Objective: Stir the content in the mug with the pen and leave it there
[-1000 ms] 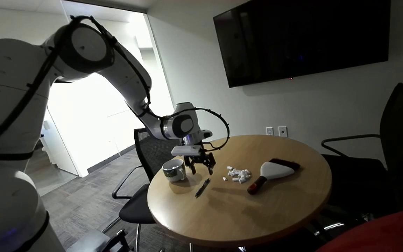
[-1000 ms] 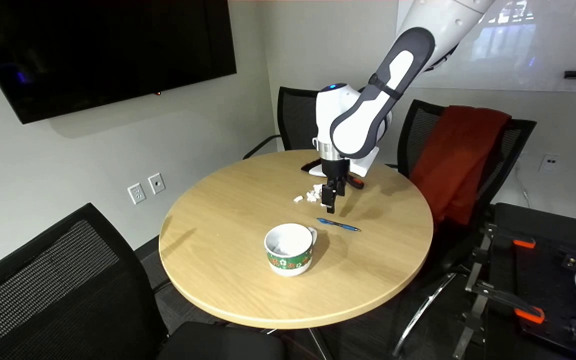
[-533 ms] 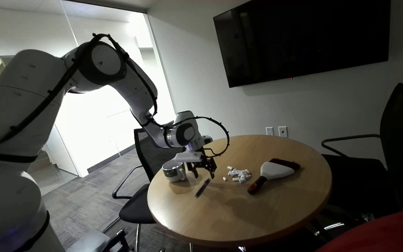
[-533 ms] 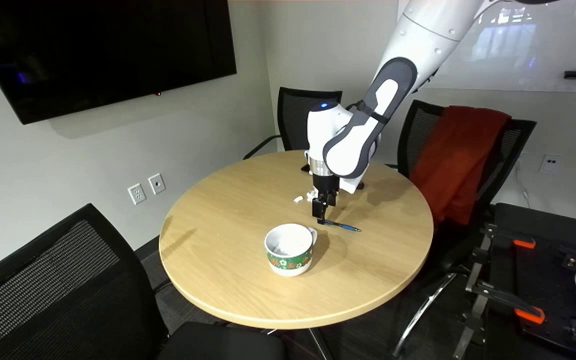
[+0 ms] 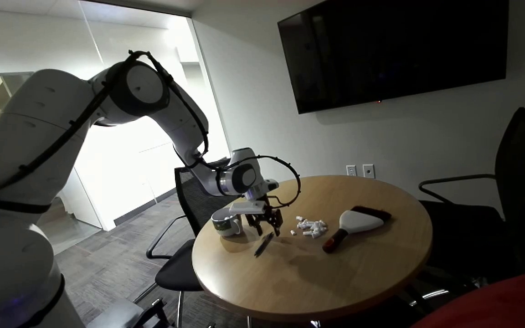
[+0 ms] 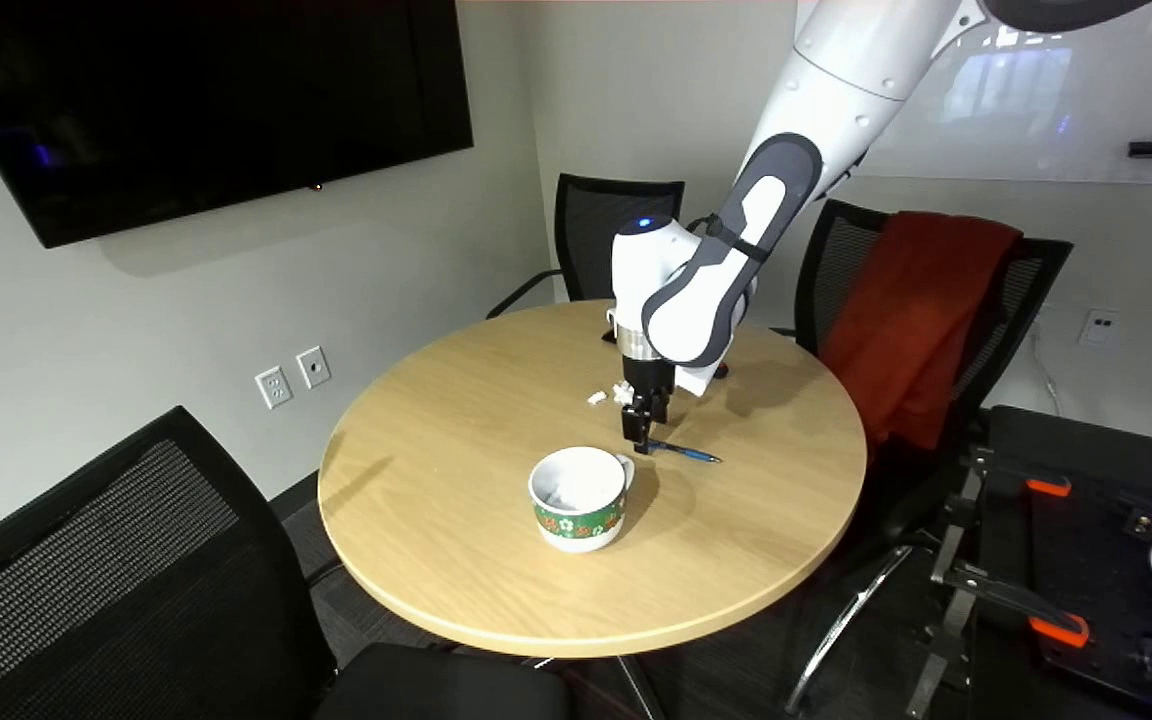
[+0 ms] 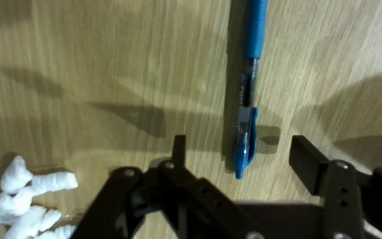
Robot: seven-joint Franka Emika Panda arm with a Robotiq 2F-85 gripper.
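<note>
Currently your claw has its fingers well apart, the clip end of the blue pen showing between them in the wrist view. You have that pen on the desk near the upright mug, with white bits heaped on the claw's other side.

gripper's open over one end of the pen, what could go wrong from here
The open gripper lines up with only the clip end of the pen, so it might swivel or slip once lifted. The mug stands close by in both exterior views, so a low sideways swing may bump it.
</note>
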